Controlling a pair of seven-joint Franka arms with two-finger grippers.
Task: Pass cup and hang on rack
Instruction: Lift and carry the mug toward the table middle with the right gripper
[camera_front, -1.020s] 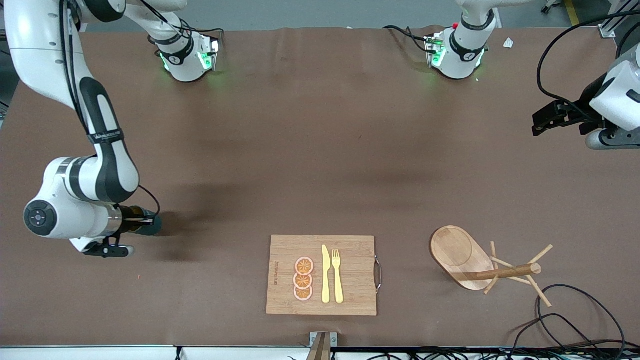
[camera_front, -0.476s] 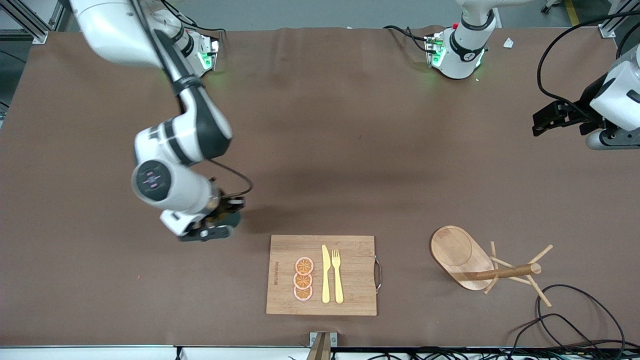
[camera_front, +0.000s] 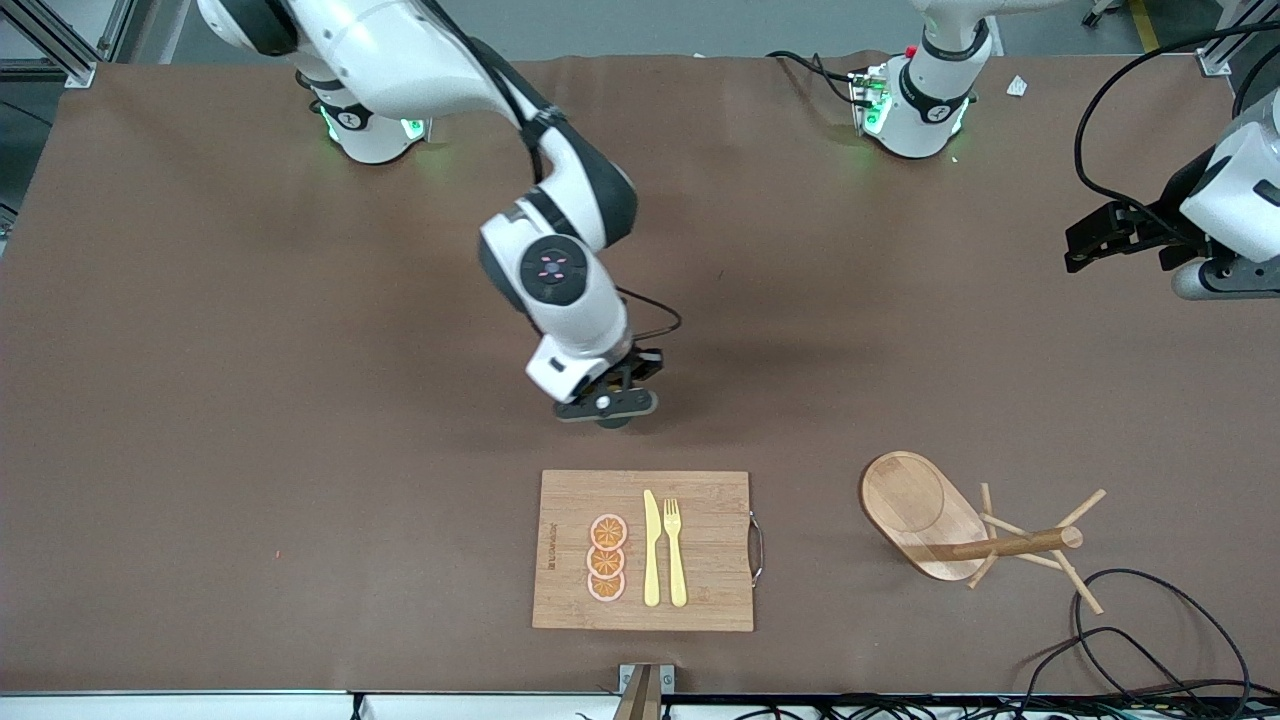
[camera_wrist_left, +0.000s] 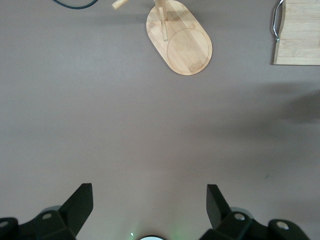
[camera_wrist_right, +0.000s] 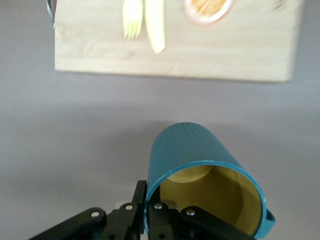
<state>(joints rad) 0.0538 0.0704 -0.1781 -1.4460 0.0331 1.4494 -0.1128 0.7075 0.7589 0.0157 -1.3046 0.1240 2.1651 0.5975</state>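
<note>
The right end effector (camera_front: 608, 405) is held in the air over the bare brown table (camera_front: 300, 350), above a spot just farther from the front camera than the cutting board (camera_front: 645, 550). Its fingers (camera_wrist_right: 150, 212) are clamped fully together on the rim of the cup (camera_wrist_right: 200, 175), one finger inside the yellow interior and one outside the teal wall. The cup is carried roughly upright, its open mouth turned toward the wrist camera; in the front view it is almost wholly hidden under the end effector. A small handle stub is seen at the rim's edge in the right wrist view.

The left end effector (camera_wrist_left: 150, 205) waits in the air over the left arm's end of the table, with its jaws spread wide and nothing between them or touching them.

The rack (camera_front: 960, 525) stands on the table toward the left arm's end, level with the cutting board and well apart from the cup. Its oval base, central post and thin pegs are bare.

On the cutting board, three orange slices (camera_front: 607, 558), a yellow knife (camera_front: 651, 548) and a yellow fork (camera_front: 675, 550) are laid side by side.
</note>
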